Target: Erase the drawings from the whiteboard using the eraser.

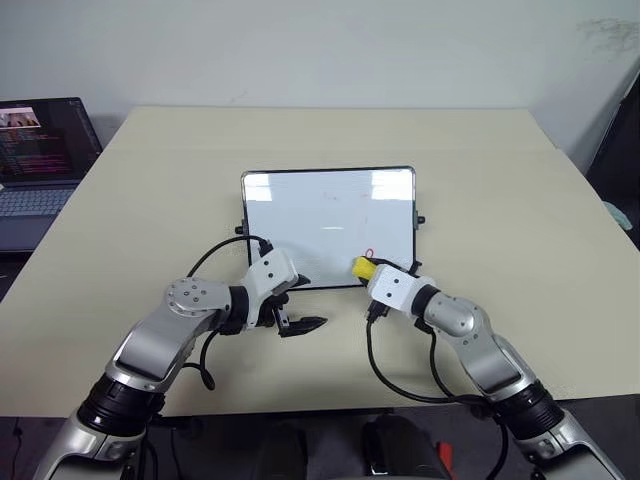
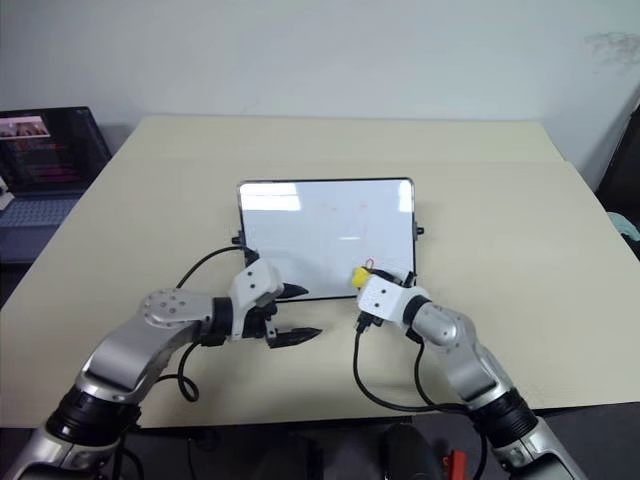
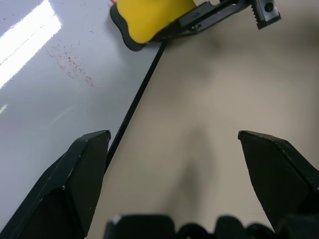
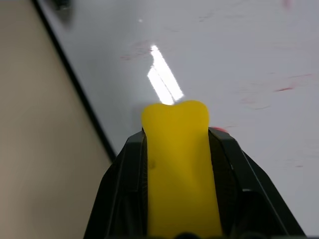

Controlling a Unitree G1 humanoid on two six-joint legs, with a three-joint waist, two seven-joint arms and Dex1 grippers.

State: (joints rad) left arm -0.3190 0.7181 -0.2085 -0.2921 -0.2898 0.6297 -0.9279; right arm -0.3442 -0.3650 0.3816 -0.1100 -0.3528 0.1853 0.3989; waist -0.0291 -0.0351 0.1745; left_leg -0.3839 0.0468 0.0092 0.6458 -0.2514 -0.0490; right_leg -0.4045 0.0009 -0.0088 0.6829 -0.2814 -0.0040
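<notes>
The whiteboard (image 1: 300,220) stands tilted in the middle of the table. Near its front right corner one small red scribble (image 1: 369,254) of the drawings is left, with faint red smears (image 4: 284,89) higher up the board. My right gripper (image 1: 370,272) is shut on the yellow eraser (image 1: 362,267), whose tip lies over the board's front edge, just below that scribble. In the left wrist view the eraser (image 3: 149,17) overlaps the black frame. My left gripper (image 1: 305,303) stands open and empty over the table at the board's front edge, left of the eraser.
An open laptop (image 1: 40,150) sits at the far left, off the table's left edge. Black cables (image 1: 385,375) loop from both wrists over the front of the table. Beige tabletop (image 1: 500,180) surrounds the board on all sides.
</notes>
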